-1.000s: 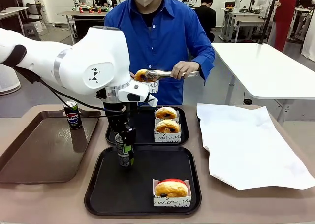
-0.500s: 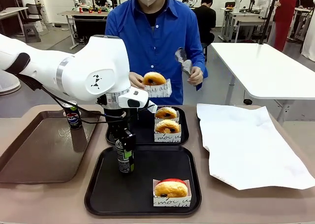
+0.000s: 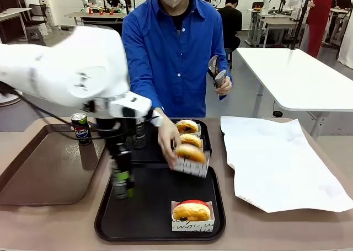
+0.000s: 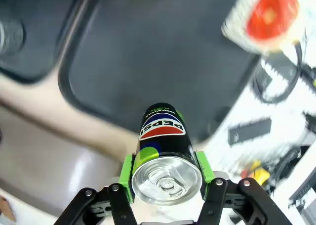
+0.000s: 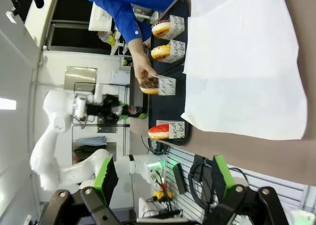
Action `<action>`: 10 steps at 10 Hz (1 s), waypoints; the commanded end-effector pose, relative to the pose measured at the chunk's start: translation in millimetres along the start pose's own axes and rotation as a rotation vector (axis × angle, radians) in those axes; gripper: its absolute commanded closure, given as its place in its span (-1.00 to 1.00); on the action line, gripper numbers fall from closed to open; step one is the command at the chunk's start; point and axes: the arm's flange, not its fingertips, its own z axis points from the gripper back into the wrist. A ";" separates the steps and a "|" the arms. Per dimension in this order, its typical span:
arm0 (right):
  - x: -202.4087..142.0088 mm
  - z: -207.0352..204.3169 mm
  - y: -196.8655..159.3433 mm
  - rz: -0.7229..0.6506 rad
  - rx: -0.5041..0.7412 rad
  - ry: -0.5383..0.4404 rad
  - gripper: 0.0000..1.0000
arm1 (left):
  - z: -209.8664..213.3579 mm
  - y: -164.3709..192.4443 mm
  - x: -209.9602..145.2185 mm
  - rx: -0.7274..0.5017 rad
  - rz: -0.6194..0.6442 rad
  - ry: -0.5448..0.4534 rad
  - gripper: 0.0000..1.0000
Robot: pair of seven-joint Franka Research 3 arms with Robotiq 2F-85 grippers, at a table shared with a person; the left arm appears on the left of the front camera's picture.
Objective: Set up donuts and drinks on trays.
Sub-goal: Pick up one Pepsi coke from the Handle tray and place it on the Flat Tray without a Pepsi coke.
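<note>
My left gripper [image 3: 122, 177] [image 4: 167, 174] is shut on a dark Pepsi can [image 3: 122, 187] [image 4: 163, 146], held upright over the left edge of the near black tray [image 3: 157, 229] [image 4: 163, 57]; arm and can are motion-blurred. On that tray stands a red-frosted donut [image 3: 191, 210] [image 4: 271, 15] in a paper sleeve. The far black tray [image 3: 156, 146] holds two sleeved donuts [image 3: 187, 126] and a second can [image 3: 139, 133]. The person's hand lowers a third sleeved donut [image 3: 190, 153] [image 5: 149, 85] at the gap between the trays. My right gripper [image 5: 164, 178] hangs open and high off the table.
A long brown tray [image 3: 44, 168] at the left carries a Pepsi can [image 3: 80, 128]. A white paper sheet [image 3: 276, 163] [image 5: 242, 62] covers the right of the table. The person's other hand holds tongs [image 3: 216, 71] at chest height.
My left gripper has swung left with the can, from the near tray's back left area to over its left edge. The person has brought the donut down from chest height to the trays.
</note>
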 end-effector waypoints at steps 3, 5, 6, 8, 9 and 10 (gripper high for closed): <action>1.0 0.2 0.4 0.013 0.019 -0.006 -1.00 | 39.5 -16.6 -111.5 0.063 0.012 -0.070 -0.17; 1.0 0.2 0.4 0.013 0.019 -0.006 -1.00 | 42.3 -11.5 -113.1 0.069 0.037 -0.088 -0.17; 1.0 0.2 0.4 0.013 0.019 -0.006 -1.00 | 42.1 -11.7 -112.7 0.069 0.040 -0.094 -0.17; 1.0 0.2 0.4 0.013 0.019 -0.006 -1.00 | 41.8 -5.5 -97.7 0.085 0.060 -0.144 -0.17; 1.0 0.2 0.4 0.013 0.019 -0.006 -1.00 | 37.5 -1.4 -72.6 0.086 0.084 -0.184 -0.17; 1.0 0.2 0.4 0.013 0.019 -0.006 -1.00 | 30.3 1.7 -45.1 0.079 0.076 -0.177 -0.17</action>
